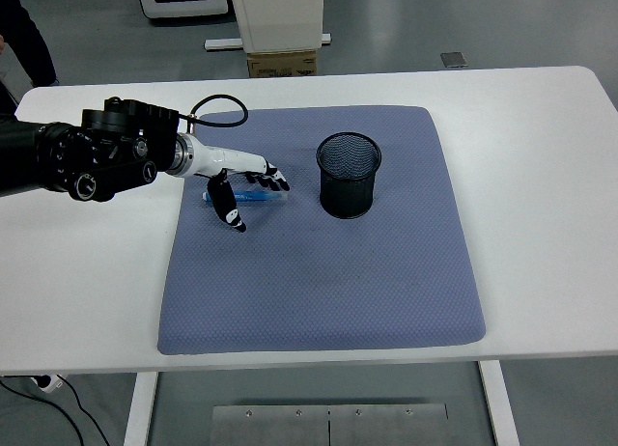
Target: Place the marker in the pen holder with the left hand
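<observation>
My left hand (241,183) hangs low over the blue marker (253,197), fingers (275,179) curling down across its barrel and thumb pointing down on the near side; I cannot tell whether they grip it yet. The marker lies flat on the blue-grey mat (328,272), in its left rear part. To the right of the hand, apart from it, the black mesh pen holder (349,174) stands upright on the same mat. The mat covers the middle of the white bench (541,176).
</observation>
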